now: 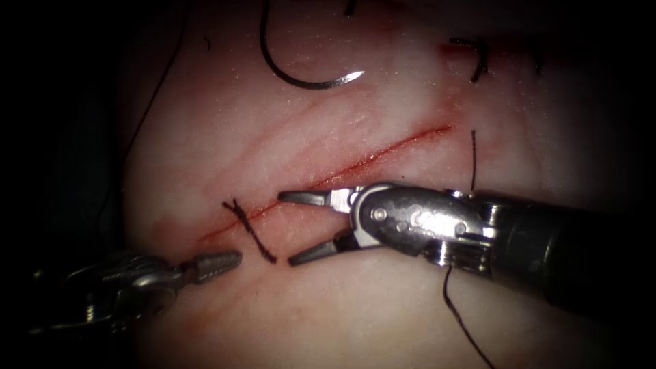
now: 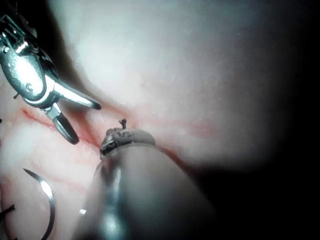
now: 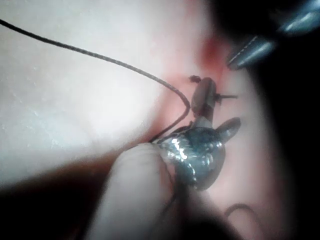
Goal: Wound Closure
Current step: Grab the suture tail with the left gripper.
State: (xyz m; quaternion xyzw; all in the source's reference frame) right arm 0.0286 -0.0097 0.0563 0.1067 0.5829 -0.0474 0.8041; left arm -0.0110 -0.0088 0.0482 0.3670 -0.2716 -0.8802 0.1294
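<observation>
The cut (image 1: 355, 164) runs slantwise across the tissue (image 1: 225, 137). A tied stitch (image 1: 249, 229) with short dark ends crosses its near end. The curved needle (image 1: 307, 80) lies loose on the tissue beyond the cut, far from both tools and held by neither. My right tool (image 1: 285, 229) stands open just right of the stitch, one jaw over the cut, with nothing between the jaws. It appears open in the left wrist view too (image 2: 86, 123). My left tool (image 1: 232, 260) is shut on nothing, its tip close to the stitch's lower end.
Thread (image 1: 473, 160) rises behind the right tool's wrist, and more thread (image 1: 465, 321) trails below it. Another stitch (image 1: 478, 58) sits at the far right in red fluid. A long thread (image 3: 100, 56) crosses the pale tissue. The needle (image 2: 47, 205) lies far from my left shaft (image 2: 140, 195).
</observation>
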